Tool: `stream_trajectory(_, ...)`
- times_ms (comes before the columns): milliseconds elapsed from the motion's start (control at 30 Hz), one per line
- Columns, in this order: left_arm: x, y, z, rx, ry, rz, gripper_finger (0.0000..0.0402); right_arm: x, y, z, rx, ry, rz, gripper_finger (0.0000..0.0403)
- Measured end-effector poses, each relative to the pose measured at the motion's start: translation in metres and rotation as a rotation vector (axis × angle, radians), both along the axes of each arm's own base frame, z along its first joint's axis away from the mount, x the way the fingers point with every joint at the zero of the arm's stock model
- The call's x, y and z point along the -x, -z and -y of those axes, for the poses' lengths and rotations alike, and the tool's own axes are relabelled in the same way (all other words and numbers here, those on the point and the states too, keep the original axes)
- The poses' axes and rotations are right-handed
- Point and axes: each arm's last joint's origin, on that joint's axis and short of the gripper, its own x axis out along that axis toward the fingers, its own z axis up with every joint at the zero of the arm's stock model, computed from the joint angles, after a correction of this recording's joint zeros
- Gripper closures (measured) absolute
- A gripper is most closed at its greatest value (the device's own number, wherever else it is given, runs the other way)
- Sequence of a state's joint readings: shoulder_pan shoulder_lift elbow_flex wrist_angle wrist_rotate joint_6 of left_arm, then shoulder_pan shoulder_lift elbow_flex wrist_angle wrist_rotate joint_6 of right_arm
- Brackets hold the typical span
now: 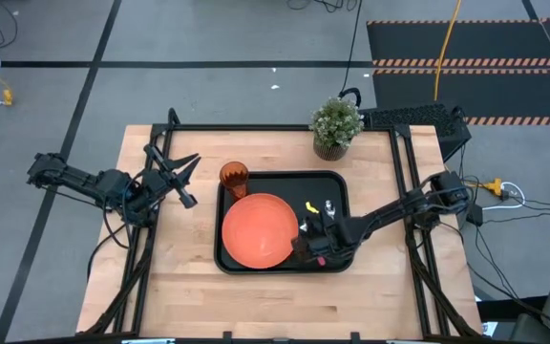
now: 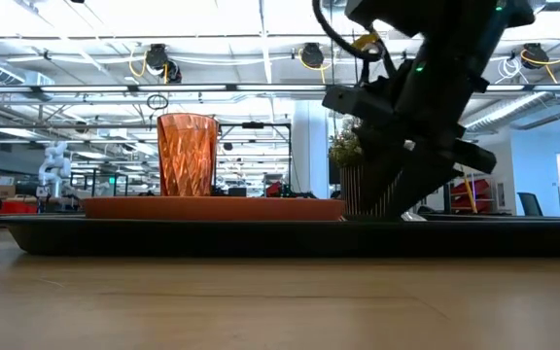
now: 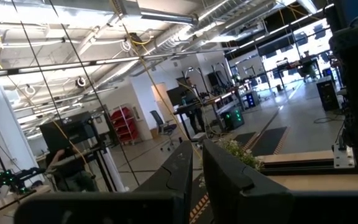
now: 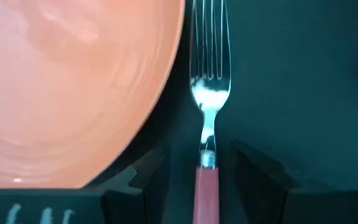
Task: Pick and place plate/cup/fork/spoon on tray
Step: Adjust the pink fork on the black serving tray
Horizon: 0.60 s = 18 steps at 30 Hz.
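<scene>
Butcher-block table (image 1: 179, 287) on a grey floor, open workshop behind. Tray (image 1: 337, 180) sits at table centre, bare wood all round it, widest toward 6 and 9 o'clock. On the tray: plate (image 1: 256, 229) filling the left half, cup (image 1: 234, 176) upright at 11 o'clock just beside the plate rim, potted plant (image 1: 336, 126) off the tray at 1 o'clock near the table's far edge. Fork (image 4: 208, 93) lies flat on the tray at the plate's 3 o'clock side, tines close to the rim, apparently not touching. Right gripper (image 4: 199, 180) straddles the pink handle, fingers spread and clear of it: released. Left gripper (image 1: 187, 182) waits at 9 o'clock, clenched on nothing.
</scene>
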<state>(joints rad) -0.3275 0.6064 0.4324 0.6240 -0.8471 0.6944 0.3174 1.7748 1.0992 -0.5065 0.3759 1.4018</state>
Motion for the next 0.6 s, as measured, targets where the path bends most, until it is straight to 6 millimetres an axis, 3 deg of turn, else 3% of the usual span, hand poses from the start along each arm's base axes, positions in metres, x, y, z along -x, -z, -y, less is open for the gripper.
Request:
stream_trajectory(233,0.000,0.000,0.000,0.004,0.004,0.002,0.0360,0.001,0.003,-0.006,0.027,0.005,0.008,0.0245)
stream_trajectory(600,0.000,0.000,0.000,0.004,0.004,0.003,0.0360,-0.008,0.000,-0.020,0.020,-0.189,0.086,0.0245)
